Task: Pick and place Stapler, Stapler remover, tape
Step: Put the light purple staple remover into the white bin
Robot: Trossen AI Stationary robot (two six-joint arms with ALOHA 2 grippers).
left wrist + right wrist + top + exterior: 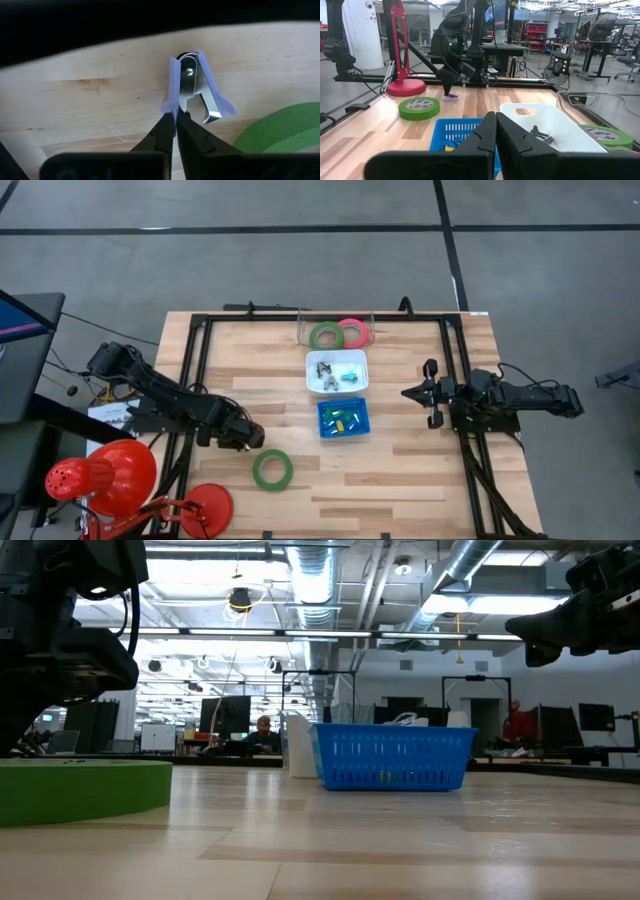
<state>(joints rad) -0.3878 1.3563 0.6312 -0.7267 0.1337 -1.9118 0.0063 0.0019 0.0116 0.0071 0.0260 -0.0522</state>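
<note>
Staple remover (194, 86) with lilac handles is lying on the tabletop (400, 470), and your left end effector (175, 120) is pinching one of its handles between clenched fingers, just beside a green tape ring (272, 468). Your right end effector (412, 393) is hovering clenched and empty right of the white bin (337, 371) and blue basket (343, 418). You are seeing two more tape rings, green (326, 335) and pink-red (352, 331), lying in the clear bin (368, 320) at the far edge.

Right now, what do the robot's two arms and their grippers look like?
Both arms are black and jointed. The left arm is bulky, with dark cables trailing off the table edge near its base. The right arm is slimmer, ending in the right gripper, which has two narrow pointed fingers. The left gripper has the same thin, tapered black fingers. No markings are readable.
</note>
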